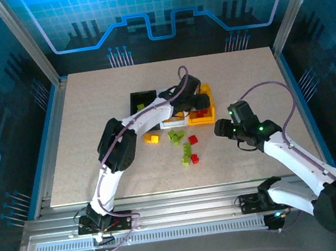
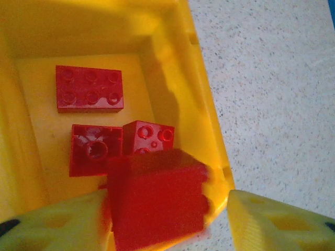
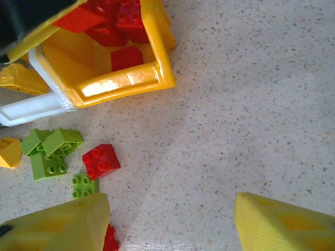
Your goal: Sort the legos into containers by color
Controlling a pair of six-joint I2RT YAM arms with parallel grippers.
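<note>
Above the yellow bin [image 2: 201,112], at the right end of the row mid-table [image 1: 81,124], a blurred red block [image 2: 157,204] is seen between the parted fingers of the left gripper [image 2: 168,222], clear of one. The right gripper [image 3: 170,222] is held wide, nothing in it, beside loose legos [image 1: 186,148] nearer the front edge.

Pale speckled table [image 1: 89,92] inside an aluminium frame [image 1: 23,39], rail [image 1: 179,213] along near edge, blue circuit-patterned wall [image 1: 153,10] beyond far edge, bluish light on side panels.

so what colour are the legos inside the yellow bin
Red legos, clearest in the left wrist view.
</note>
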